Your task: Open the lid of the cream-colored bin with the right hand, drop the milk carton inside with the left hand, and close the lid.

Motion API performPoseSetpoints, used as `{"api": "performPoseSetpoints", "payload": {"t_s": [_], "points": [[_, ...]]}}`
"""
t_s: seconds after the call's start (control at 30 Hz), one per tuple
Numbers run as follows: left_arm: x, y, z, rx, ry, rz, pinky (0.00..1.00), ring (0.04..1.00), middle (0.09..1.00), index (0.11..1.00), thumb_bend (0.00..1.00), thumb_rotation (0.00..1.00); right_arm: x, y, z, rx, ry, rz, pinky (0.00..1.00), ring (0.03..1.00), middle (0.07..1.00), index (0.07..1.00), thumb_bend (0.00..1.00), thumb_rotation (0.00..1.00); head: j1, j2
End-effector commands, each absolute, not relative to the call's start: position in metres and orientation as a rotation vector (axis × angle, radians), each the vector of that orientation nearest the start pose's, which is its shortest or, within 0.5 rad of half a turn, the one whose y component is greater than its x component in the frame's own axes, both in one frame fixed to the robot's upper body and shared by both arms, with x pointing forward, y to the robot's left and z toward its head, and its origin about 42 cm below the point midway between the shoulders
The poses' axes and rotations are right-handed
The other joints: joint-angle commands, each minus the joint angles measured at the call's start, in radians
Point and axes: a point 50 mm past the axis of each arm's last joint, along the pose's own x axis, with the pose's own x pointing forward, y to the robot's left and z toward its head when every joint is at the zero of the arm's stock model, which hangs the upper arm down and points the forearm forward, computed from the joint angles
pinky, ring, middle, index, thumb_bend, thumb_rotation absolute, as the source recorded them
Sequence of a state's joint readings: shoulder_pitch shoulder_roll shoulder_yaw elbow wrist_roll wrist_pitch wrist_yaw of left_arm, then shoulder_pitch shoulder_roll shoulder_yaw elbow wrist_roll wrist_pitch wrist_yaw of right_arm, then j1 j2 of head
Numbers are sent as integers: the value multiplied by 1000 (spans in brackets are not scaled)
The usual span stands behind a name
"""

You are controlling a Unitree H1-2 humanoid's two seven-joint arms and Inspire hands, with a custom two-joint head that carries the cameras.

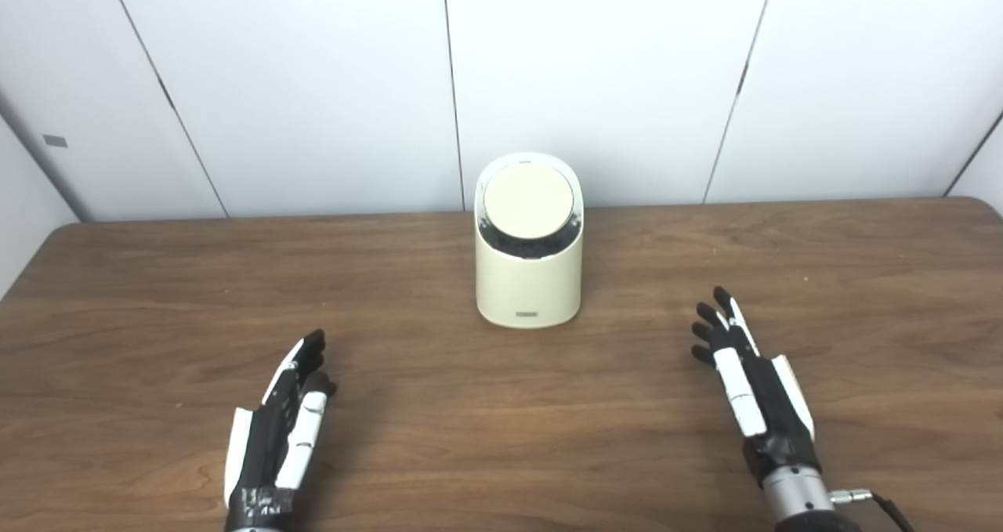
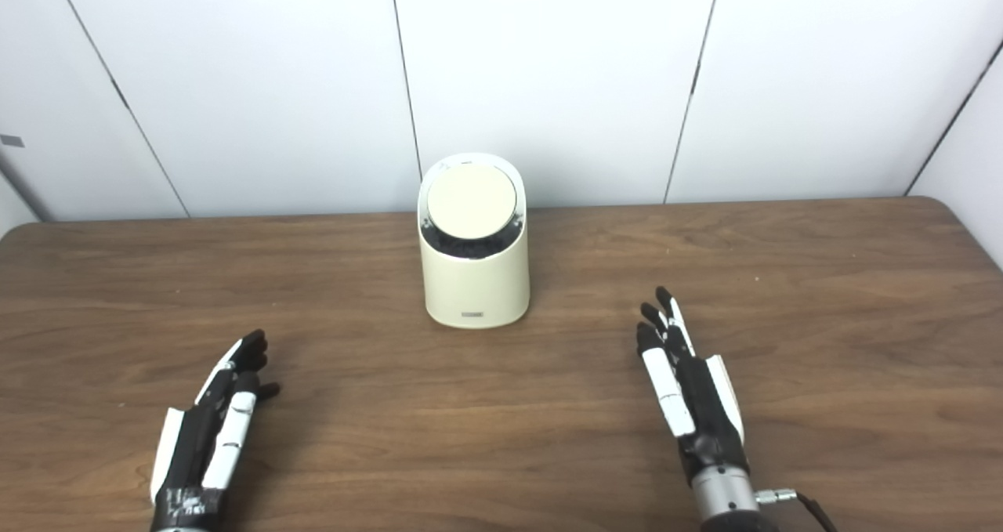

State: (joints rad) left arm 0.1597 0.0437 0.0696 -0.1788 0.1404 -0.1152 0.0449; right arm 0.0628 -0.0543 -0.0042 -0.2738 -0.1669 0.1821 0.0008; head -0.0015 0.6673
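Observation:
A cream-colored bin stands upright at the middle of the wooden table, toward the far edge. Its round lid lies tilted in the slanted top, with a dark gap below it. My left hand hovers open and empty near the front left, well short of the bin. My right hand hovers open and empty at the front right, fingers stretched out. The bin and both hands also show in the right eye view. No milk carton is in view.
White wall panels stand directly behind the table's far edge. A cable leaves my right wrist at the bottom right.

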Motion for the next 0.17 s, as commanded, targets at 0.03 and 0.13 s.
{"api": "performPoseSetpoints", "payload": {"t_s": [0.03, 0.13], "points": [[228, 254, 108, 170, -176, 166, 926, 897, 912, 936, 504, 851, 267, -232, 156, -217, -105, -52, 875, 906, 936, 985, 554, 1000, 1, -1], [229, 253, 107, 134, -215, 175, 905, 889, 906, 934, 516, 846, 267, -232, 155, -210, -106, -53, 884, 908, 936, 986, 558, 1000, 1, -1]]}}
